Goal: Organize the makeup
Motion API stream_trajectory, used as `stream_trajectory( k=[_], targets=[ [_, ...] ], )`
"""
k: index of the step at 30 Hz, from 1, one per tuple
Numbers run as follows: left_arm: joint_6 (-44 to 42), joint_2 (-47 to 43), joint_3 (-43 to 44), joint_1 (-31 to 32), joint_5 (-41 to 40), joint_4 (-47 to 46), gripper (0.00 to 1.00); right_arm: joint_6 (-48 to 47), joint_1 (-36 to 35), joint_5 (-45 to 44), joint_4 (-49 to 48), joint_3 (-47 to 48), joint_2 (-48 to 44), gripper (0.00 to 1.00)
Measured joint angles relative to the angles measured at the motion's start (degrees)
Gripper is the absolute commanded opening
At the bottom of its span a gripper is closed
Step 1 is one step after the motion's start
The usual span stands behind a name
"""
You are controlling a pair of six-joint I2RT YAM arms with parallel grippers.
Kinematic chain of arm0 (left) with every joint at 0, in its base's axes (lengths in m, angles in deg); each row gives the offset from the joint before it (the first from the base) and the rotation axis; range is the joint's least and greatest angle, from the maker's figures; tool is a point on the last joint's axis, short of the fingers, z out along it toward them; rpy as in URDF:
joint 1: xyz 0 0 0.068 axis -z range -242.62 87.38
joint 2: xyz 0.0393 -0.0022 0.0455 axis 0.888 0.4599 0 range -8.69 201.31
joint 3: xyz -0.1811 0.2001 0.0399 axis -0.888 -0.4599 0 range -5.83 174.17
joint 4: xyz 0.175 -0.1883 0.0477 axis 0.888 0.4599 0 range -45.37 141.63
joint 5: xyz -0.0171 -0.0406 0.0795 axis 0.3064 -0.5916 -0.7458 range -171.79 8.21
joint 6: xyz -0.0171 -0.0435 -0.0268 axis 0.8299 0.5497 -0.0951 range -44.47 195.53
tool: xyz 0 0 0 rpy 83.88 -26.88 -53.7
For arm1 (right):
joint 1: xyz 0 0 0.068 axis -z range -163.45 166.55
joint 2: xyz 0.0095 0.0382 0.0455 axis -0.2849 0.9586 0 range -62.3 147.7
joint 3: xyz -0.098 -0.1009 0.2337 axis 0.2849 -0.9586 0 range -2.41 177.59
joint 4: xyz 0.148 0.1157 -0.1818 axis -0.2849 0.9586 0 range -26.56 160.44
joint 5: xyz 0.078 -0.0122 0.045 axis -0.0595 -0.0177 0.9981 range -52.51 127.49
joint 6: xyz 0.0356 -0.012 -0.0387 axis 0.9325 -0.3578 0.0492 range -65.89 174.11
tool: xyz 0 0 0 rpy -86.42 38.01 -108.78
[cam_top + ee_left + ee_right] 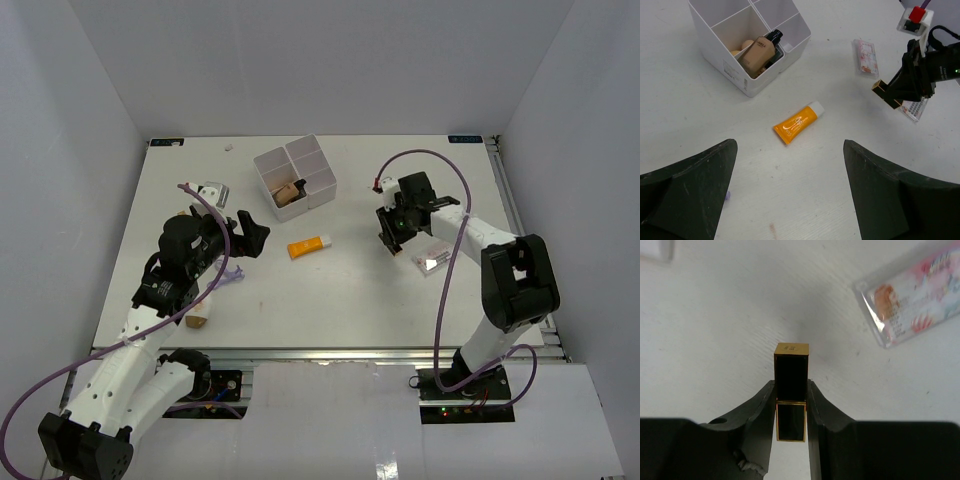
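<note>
My right gripper (392, 236) is shut on the black-gold lipstick (791, 390) and holds it above the table, just left of a clear pinkish packet (432, 257). The lipstick also shows in the left wrist view (886, 93). The packet's corner shows in the right wrist view (912, 295). The orange tube with white cap (309, 245) lies mid-table, ahead of my open, empty left gripper (252, 232). In the left wrist view the tube (799, 121) lies beyond the open fingers. A skin-tone dark-capped bottle (757, 52) sits in the white box (740, 82).
The white four-compartment box (268, 162) stands at the back centre. A second packet (865, 50) lies beyond the right gripper. A beige sponge (197, 321) and a purple loop (232, 274) lie by the left arm. A small pale item (212, 190) lies at the back left.
</note>
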Motion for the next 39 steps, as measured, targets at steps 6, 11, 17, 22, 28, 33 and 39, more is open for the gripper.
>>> stream_trajectory(
  k=[6,11,17,22,28,33,39],
  targets=[
    [-0.01,0.32,-0.01,0.0,-1.28,0.0,0.98,-13.63,-3.92,4.1,4.28,13.11,1.85,0.13],
    [-0.04,1.28,-0.01,0.0,-2.98,0.04,0.98,-28.39,-7.37,5.34,5.02,28.25,10.56,0.14],
    [-0.17,2.19,-0.06,0.0,-4.98,0.08,0.98,-45.16,-10.86,5.17,4.94,33.38,16.8,0.16],
    [-0.23,2.47,-0.08,-0.19,-5.87,0.2,0.98,-52.41,-11.89,5.82,4.87,39.51,22.37,0.17],
    [-0.24,2.93,-0.08,-0.79,-6.14,0.27,0.98,-57.64,-11.84,5.84,3.15,44.39,25.7,0.21],
    [-0.24,3.02,-0.08,-1.18,-6.32,0.33,0.98,-60.6,-11.97,5.82,1.44,45.81,28.06,0.22],
    [-0.24,3.02,-0.1,-1.52,-6.34,0.42,0.98,-62.53,-12.39,5.65,0.33,45.82,30.74,0.25]
  ],
)
